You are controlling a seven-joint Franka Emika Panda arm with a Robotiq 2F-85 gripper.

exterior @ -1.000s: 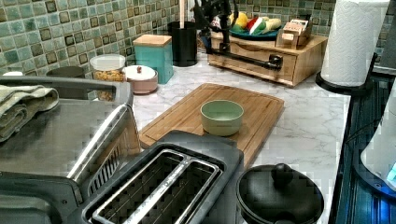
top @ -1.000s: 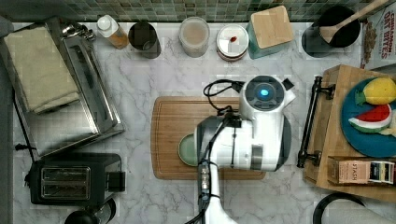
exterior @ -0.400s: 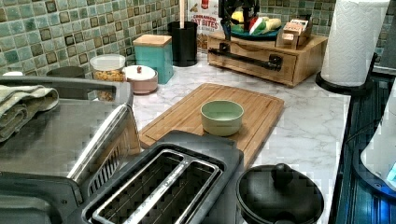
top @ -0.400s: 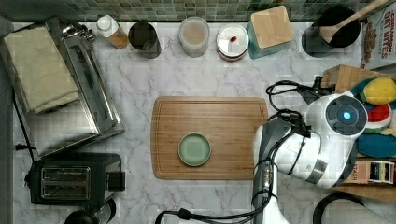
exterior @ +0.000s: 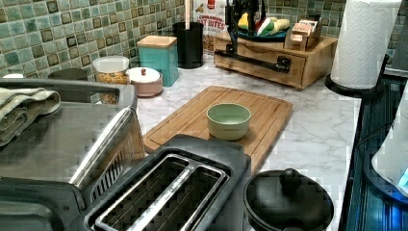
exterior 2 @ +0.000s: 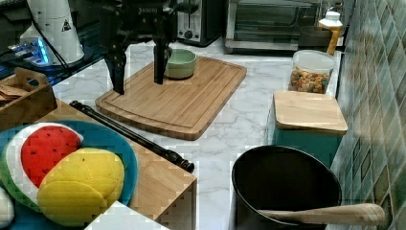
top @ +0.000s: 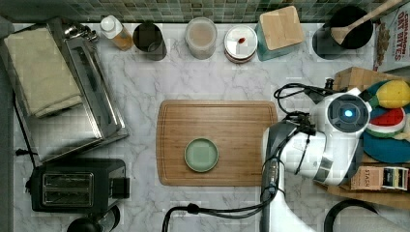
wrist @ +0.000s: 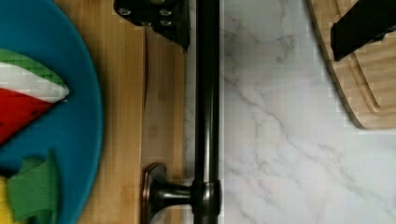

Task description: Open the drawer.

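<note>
A marble counter (top: 193, 87), white with grey veins, holds a kitchen scene. In the top view, the drawer (top: 360, 77) sits at three o'clock: a box of pale, smooth wood, largely covered by the robot's white, rounded arm (top: 333, 140). In the left view the same drawer (exterior: 308, 60) stands at one o'clock against the green tiled wall (exterior: 57, 33), its long black metal bar handle (exterior: 255, 60) running across the front on two black brackets. A round blue plate (exterior 2: 117, 158) with soft toy fruit lies on the drawer's top.

The gripper (exterior 2: 136, 72) hangs above the handle (exterior 2: 129, 134) with its jaws spread wide. In the wrist view one dark finger (wrist: 159, 16) lies over the wooden top beside the bar (wrist: 208, 107), and the other finger (wrist: 362, 25) lies well across the marble gap, over the edge of the cutting board (wrist: 369, 88). The fingers do not touch the bar.

The cutting board (top: 217, 142) is a flat wooden rectangle with rounded corners and a groove near its rim, lying at the centre of the top view. A small, round, pale green bowl (top: 201, 154) rests on it. A strip of bare marble separates the board's edge from the drawer front.

A silver toaster oven (top: 82, 106) sits at nine o'clock in the top view, and a black toaster (top: 72, 186) at seven o'clock.
</note>
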